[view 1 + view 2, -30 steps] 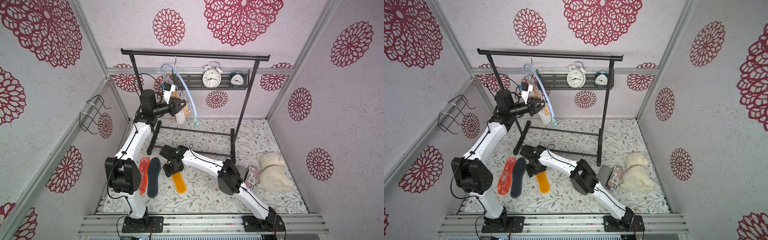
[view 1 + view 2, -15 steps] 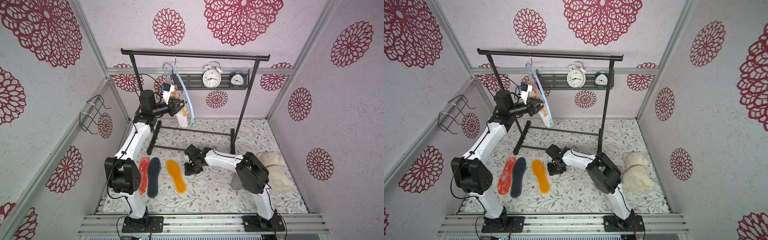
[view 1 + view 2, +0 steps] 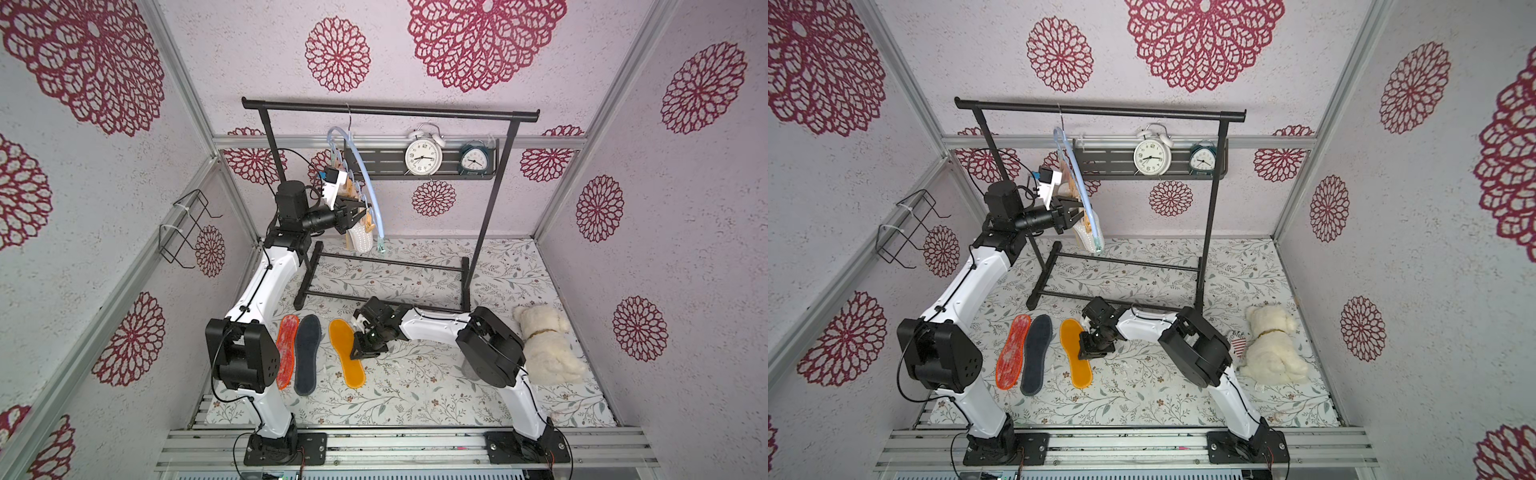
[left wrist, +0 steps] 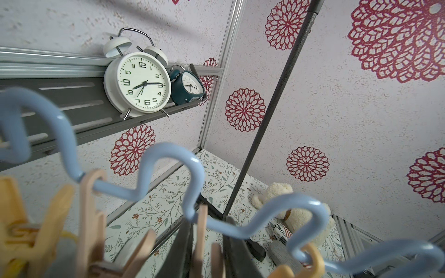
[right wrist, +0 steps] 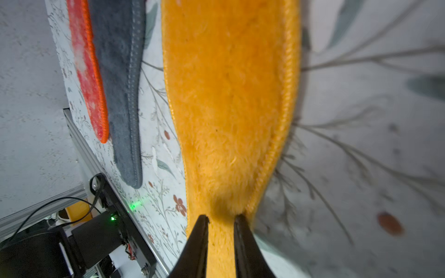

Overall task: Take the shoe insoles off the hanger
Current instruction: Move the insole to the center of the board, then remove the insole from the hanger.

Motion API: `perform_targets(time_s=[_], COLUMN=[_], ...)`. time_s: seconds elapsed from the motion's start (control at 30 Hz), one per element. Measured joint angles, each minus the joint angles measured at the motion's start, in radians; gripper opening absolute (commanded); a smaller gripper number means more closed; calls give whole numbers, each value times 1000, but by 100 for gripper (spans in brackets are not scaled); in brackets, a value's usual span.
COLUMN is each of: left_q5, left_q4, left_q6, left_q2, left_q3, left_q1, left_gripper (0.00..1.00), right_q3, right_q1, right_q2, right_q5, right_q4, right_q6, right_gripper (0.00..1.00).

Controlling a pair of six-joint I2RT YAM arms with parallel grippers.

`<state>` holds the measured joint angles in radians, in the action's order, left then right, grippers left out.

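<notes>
Across the back of the floral floor mat (image 3: 415, 390) stands the black garment rack (image 3: 390, 111), the largest thing in both top views. The left arm (image 3: 270, 286) reaches up to it from the near rail. The right arm (image 3: 436, 328) lies low over the mat, with a white plush dog (image 3: 544, 349) near its elbow.

From the rack's rail hangs the pale blue hanger (image 4: 168, 149), turned almost edge-on to the top views. A pale dotted insole (image 3: 359, 240) dangles below it among the pegs.

Three insoles lie flat on the mat near the left arm's base: a red-orange insole (image 3: 286, 353), a dark grey insole (image 3: 306, 353) touching it, and a yellow insole (image 3: 347, 365) a little apart.

On the wall shelf (image 3: 382, 160) sit a white alarm clock (image 3: 423, 157) and a smaller dark teal clock (image 3: 473, 160).

The left gripper (image 3: 357, 210) is up among the hanger's pegs. In the left wrist view its dark fingers (image 4: 180, 252) stand close on either side of a peach clothespin (image 4: 202, 228) and appear to pinch it, though all of this is blurred.

The right gripper (image 5: 222, 219) is at the yellow insole's edge, midway along it. Its fingers are drawn near together with yellow pile showing in the narrow gap. Whether they nip the insole or only stand over it cannot be told.
</notes>
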<state>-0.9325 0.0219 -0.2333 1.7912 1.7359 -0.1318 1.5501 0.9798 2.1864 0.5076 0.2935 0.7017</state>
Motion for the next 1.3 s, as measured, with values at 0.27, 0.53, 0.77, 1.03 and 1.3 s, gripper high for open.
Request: perform_targets(time_s=[0.27,0.53,0.77,1.03,1.3], left_q5=[0,1,3,3,4], left_q4=[5,19,21,22,25], left_q6=[5,17,21,23,24], left_q2=[-6,-20,-23,-25,-25], left_q3=[-3,-11,-14,-15,-15], left_q1=[0,1,2,2,3], left_gripper=[0,0,0,0,0], right_q3=[153,214,88,-379,-937], right_q1=[26,52,45,-102,-257], right_q2=[103,141,61,-352,-911], right_q5=[41,75,49,-90,-288], right_q4=[8,23,-29,-220,-491], right_q6=[0,-7,-48,-132,-360], right_gripper=[22,26,27,30,38])
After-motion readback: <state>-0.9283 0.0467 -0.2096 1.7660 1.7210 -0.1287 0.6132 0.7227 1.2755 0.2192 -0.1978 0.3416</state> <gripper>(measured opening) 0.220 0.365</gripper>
